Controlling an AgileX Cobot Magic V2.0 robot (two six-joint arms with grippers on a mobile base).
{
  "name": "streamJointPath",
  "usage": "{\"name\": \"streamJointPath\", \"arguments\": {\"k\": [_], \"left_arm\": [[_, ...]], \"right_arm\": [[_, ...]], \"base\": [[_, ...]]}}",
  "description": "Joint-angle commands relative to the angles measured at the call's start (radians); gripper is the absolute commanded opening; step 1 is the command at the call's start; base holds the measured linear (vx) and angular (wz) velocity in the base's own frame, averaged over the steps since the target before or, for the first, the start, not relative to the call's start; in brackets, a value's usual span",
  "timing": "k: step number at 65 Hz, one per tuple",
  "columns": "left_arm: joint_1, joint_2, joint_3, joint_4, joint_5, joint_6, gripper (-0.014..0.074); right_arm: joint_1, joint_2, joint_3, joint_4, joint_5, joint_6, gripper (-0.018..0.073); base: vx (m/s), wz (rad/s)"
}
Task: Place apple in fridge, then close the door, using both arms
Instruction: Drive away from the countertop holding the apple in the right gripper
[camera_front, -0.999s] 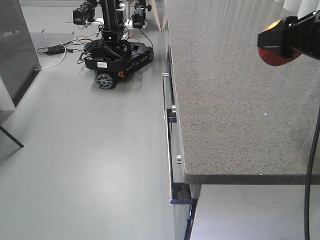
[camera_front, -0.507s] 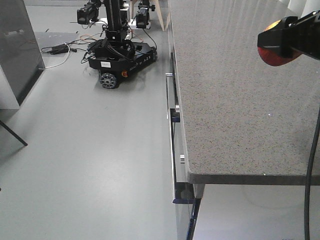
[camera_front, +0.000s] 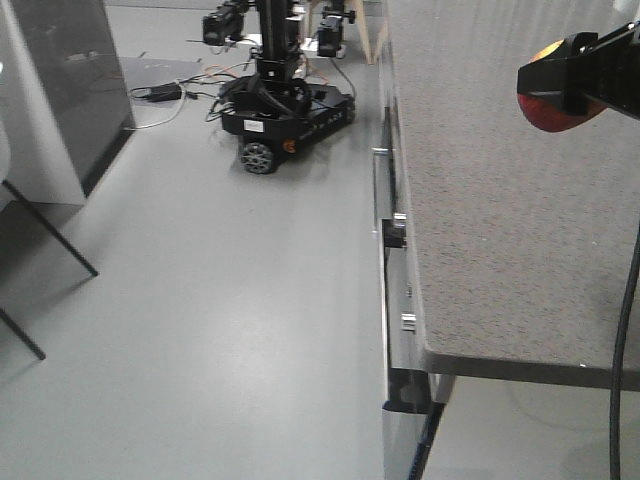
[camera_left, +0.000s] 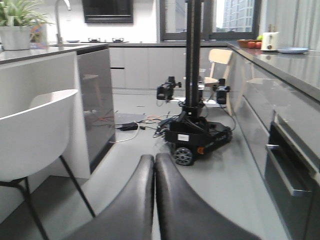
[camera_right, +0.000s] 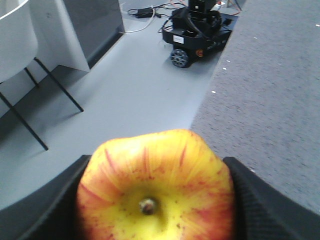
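Note:
The apple (camera_right: 155, 185) fills the bottom of the right wrist view, yellow with red streaks, its stem dimple facing the camera. My right gripper (camera_right: 156, 202) is shut on it, with a black finger (camera_right: 52, 202) pressed against each side. In the front view the same gripper (camera_front: 562, 82) holds the apple (camera_front: 548, 110) in the air above the grey speckled countertop (camera_front: 500, 200) at the upper right. My left gripper (camera_left: 154, 167) is shut, its two dark fingers touching with nothing between them, and it points over the floor. The fridge and its door are out of view.
A black wheeled robot base (camera_front: 285, 115) with cables stands on the floor ahead. A counter unit with a dark grey panel (camera_front: 70, 90) is at the left, with a white chair (camera_left: 35, 135) beside it. Drawer handles (camera_front: 385, 225) line the counter front.
In the front view the whole scene has slid to the right, and the dark panel and chair legs have come further in at the left. The right gripper still holds the apple at the same place in frame.

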Motion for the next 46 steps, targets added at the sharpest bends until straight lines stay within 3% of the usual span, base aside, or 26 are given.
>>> {"name": "streamJointPath", "arguments": {"k": [1,46], "left_arm": [[-0.005,-0.016,0.021,-0.008,-0.070,-0.004,-0.0006],[-0.005,-0.016,0.021,-0.008,-0.070,-0.004,-0.0006]], "right_arm": [[-0.003,-0.027,-0.032,0.025,-0.063,-0.007,-0.0008],[-0.003,-0.027,-0.032,0.025,-0.062,-0.007,-0.0008]], "base": [[0.00,0.30],[-0.02,0.47]]}}
